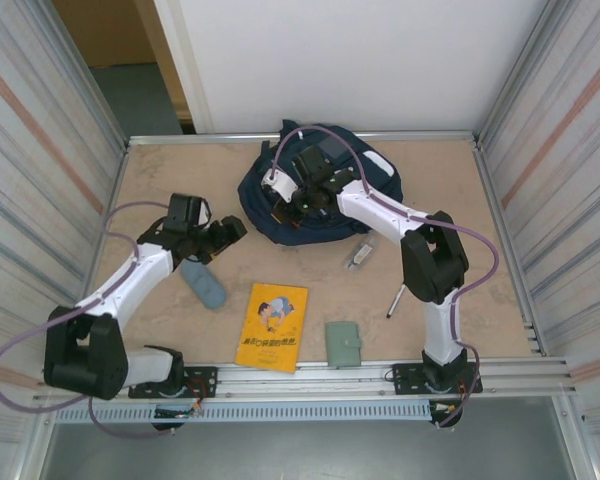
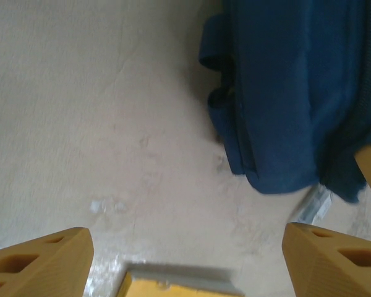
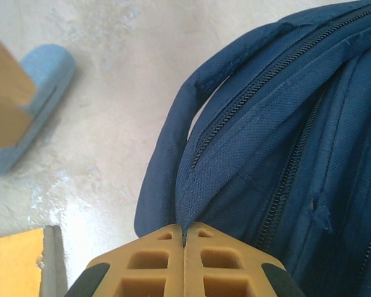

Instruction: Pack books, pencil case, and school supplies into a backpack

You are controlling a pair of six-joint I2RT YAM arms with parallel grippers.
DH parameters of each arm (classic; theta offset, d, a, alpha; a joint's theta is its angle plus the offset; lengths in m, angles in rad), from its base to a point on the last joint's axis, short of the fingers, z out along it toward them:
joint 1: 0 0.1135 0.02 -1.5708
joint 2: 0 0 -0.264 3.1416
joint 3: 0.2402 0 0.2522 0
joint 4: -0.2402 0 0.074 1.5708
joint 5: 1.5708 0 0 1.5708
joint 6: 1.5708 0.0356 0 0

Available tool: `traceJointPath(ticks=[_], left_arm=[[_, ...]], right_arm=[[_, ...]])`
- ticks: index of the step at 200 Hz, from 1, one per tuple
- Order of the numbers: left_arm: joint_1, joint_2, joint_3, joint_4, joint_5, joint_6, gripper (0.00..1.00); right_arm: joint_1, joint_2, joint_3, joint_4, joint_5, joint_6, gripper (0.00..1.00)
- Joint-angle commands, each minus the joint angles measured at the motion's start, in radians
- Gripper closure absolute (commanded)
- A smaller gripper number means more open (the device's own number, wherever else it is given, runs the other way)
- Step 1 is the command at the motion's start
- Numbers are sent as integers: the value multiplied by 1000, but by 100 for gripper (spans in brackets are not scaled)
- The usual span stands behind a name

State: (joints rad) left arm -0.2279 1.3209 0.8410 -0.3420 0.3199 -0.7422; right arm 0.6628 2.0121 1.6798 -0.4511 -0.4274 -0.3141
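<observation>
Two arms bend inward. My right fingers are pinched tight on a backpack fold; my left fingers hang splayed and empty above the worktop.

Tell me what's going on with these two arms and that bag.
The right claw is shut on a fabric fold of the backpack. The left claw is open and holds nothing, hovering over the table between the pencil case and the backpack. Nothing looks packed yet: the yellow book, pencil case, grey-green booklet, marker and clear packet all lie on the table.
</observation>
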Motion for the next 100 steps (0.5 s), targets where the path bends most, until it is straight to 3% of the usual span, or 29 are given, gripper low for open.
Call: traceJointPath(ticks=[1, 21, 58, 100], left_arm=[[19, 79, 45, 100, 83, -23, 21], [71, 129, 51, 173, 227, -77, 21], [112, 131, 81, 204, 256, -46, 20], [111, 264, 120, 269, 331, -39, 30]], right_arm=[[27, -69, 33, 24, -186, 46, 100], [28, -64, 49, 9, -209, 59, 100], [39, -68, 53, -6, -219, 68, 100], [52, -70, 51, -7, -209, 78, 100]])
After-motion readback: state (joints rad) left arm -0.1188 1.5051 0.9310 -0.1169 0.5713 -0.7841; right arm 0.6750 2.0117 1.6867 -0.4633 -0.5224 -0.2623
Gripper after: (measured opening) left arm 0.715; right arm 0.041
